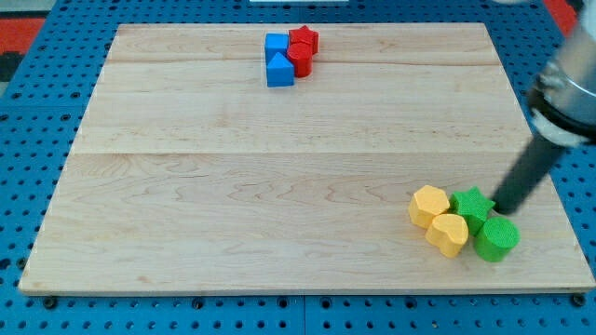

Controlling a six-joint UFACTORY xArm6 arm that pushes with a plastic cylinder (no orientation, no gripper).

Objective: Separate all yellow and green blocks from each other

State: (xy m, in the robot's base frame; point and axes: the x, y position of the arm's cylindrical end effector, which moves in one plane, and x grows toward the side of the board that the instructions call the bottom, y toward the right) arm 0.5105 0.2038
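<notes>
Near the view's bottom right, four blocks touch in a cluster: a yellow hexagon block (429, 206), a yellow heart-shaped block (448, 234), a green star block (471, 206) and a green cylinder block (496, 239). The dark rod comes down from the view's right. My tip (504, 208) rests just right of the green star and just above the green cylinder, close to or touching both.
At the view's top centre sits another cluster: a blue cube (276, 45), a blue triangular block (279, 71), a red star (303, 39) and a red cylinder (300, 60). The wooden board (233, 186) lies on a blue pegboard.
</notes>
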